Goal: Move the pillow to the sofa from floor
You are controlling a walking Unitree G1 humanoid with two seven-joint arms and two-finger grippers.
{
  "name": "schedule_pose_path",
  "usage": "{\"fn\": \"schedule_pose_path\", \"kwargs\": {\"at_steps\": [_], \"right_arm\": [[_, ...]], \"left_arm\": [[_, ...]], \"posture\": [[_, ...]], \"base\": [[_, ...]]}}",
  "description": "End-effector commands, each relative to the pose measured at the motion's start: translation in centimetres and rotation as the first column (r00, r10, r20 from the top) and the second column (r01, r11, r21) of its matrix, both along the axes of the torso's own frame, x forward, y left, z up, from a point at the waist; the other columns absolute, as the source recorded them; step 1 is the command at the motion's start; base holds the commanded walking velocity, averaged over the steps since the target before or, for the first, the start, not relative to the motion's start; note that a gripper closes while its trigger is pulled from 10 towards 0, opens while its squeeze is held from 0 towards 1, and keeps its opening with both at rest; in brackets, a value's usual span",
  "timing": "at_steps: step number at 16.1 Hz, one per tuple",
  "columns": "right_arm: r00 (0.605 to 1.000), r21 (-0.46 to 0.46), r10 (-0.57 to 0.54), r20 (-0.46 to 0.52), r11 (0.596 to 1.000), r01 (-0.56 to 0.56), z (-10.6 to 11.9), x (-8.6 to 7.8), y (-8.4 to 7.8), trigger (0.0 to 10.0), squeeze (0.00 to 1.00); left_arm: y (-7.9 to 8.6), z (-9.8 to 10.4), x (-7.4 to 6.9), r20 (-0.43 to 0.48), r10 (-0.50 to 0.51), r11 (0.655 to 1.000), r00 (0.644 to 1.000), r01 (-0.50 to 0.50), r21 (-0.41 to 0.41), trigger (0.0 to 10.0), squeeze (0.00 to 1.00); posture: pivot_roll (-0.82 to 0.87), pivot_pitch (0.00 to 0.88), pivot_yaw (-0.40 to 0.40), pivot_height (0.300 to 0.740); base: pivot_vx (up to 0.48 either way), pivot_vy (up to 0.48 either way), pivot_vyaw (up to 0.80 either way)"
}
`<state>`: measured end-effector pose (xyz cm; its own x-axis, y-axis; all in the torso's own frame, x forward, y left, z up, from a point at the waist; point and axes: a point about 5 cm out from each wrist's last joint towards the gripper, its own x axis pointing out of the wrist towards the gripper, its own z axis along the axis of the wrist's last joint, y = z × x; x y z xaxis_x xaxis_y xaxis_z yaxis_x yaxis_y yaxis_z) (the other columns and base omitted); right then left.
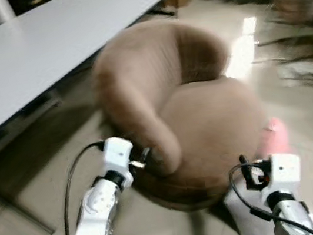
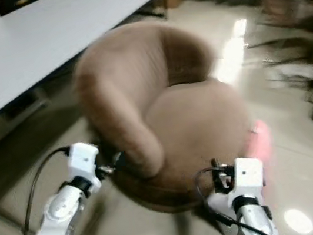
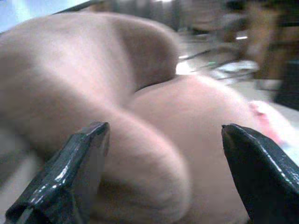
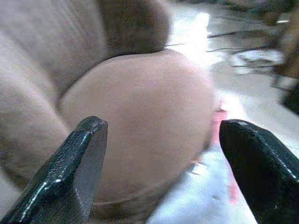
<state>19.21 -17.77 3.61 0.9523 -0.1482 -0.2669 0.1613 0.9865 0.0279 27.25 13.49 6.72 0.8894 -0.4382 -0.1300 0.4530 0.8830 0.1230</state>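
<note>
A brown round sofa chair (image 1: pixel 205 122) stands right in front of me, blurred. A pink pillow (image 1: pixel 275 134) lies on the floor against its right side, partly hidden behind my right gripper; the right wrist view catches the pillow (image 4: pixel 219 121) beside the seat. My left gripper (image 3: pixel 161 172) is open, held up close to the chair's left armrest (image 1: pixel 145 119). Its fingers (image 3: pixel 74 172) hold nothing. My right gripper (image 4: pixel 161 172) is open and empty too, low at the seat's front right, short of the pillow.
A long white table (image 1: pixel 44 46) stands at the left, behind the chair, with a dark leg frame (image 1: pixel 15 205) on the tiled floor. Blurred clutter and cables (image 1: pixel 304 70) lie on the shiny floor at the far right.
</note>
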Motion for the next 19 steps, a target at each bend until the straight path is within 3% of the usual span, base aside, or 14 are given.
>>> {"fn": "schedule_pose_path", "kwargs": {"at_steps": [1,3,7,12,16,19], "right_arm": [[1.0,-0.008,0.006,0.006,1.0,-0.006,0.2,-0.3,0.3,10.0,0.0],[1.0,-0.015,-0.001,0.001,1.0,0.001,0.2,-1.1,0.1,10.0,0.0],[0.999,-0.022,-0.035,0.023,0.999,0.035,0.6,-0.8,-0.3,10.0,0.0],[0.999,-0.041,-0.021,0.035,0.999,0.023,1.0,-0.5,-0.4,10.0,0.0],[0.999,-0.076,0.018,0.046,0.997,-0.014,1.2,-0.5,-0.3,10.0,0.0],[0.979,-0.091,0.155,0.129,0.985,-0.144,2.1,0.6,1.1,10.0,0.0]], "left_arm": [[0.3,0.0,0.0,0.004,-0.009,1.0,1.0,0.009,-0.001,10.0,0.0],[0.2,0.1,0.1,0.01,-0.014,1.0,1.0,0.014,-0.003,10.0,0.0],[0.0,-0.1,0.3,0.003,-0.009,1.0,1.0,0.009,0.005,10.0,0.0],[0.1,0.2,0.3,0.018,-0.02,1.0,1.0,0.021,-0.011,10.0,0.0],[0.3,0.0,-0.1,0.008,-0.003,1.0,1.0,0.004,-0.022,10.0,0.0],[1.6,-0.4,-1.1,-0.002,0.072,0.997,0.997,-0.072,0.0,10.0,0.0]], "posture": [[0.0,0.0,0.0,0.74],[-0.01,0.0,0.004,0.74],[-0.01,0.0,0.006,0.74],[-0.01,0.004,-0.009,0.74],[-0.01,0.012,-0.031,0.74],[0.03,0.03,-0.08,0.74]], "base": [[0.0,0.0,-0.8],[0.0,0.0,-0.8],[0.0,0.0,-0.8],[0.328,0.0,-0.8],[0.343,0.0,-0.8],[0.327,0.0,-0.27]]}}
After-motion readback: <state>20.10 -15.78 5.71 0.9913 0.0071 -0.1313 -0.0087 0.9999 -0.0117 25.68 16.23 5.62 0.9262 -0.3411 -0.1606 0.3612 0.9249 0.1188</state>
